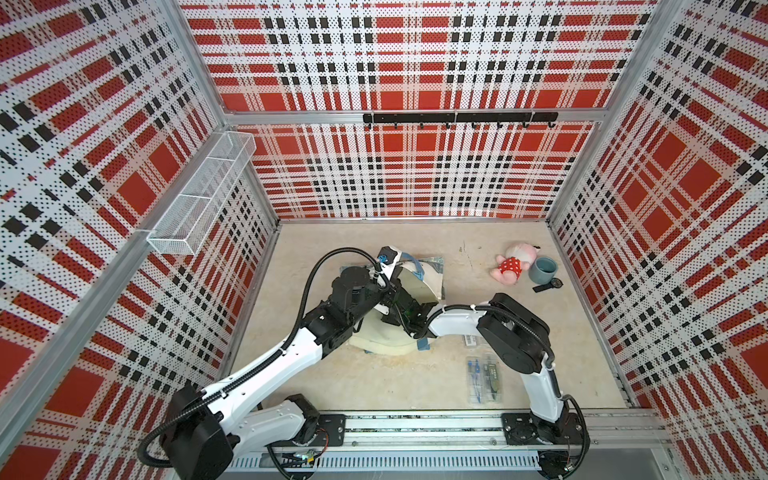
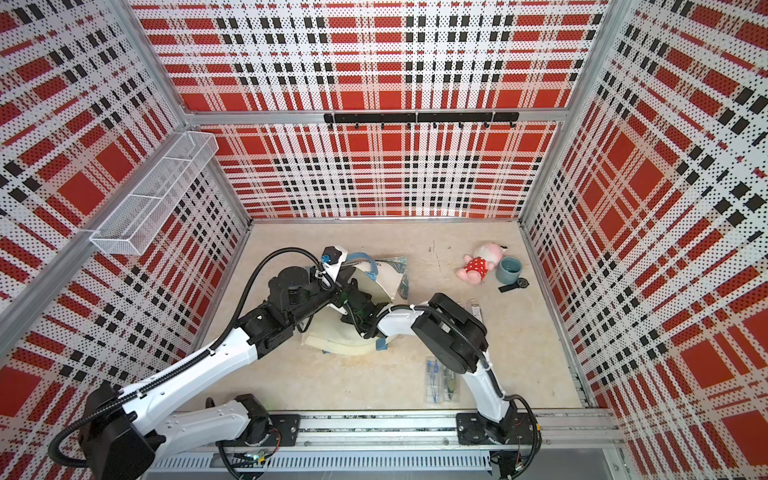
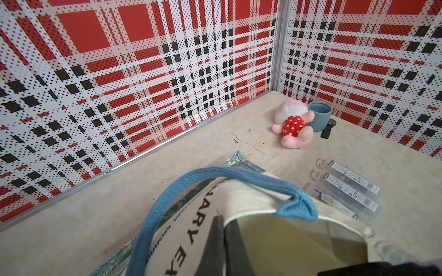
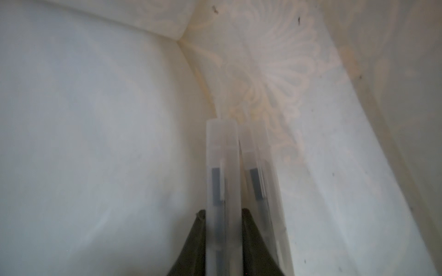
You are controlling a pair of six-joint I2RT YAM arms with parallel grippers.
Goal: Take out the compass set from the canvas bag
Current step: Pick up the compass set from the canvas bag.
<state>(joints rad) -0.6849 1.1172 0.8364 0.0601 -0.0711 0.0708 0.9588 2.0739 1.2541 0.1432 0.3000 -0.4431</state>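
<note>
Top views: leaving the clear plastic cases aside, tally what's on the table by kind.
canvas bag: 1
plush toy: 1
cup: 1
watch: 1
Total: 4

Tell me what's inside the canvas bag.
In the canvas bag: two clear plastic cases side by side, the right claw clamped on one. Their contents are blurred; anything beneath them is covered.

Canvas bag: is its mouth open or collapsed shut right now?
Open. The left gripper holds the canvas bag up by its rim, its hollow interior shows, and the right gripper is inside, closed on a clear case.
</note>
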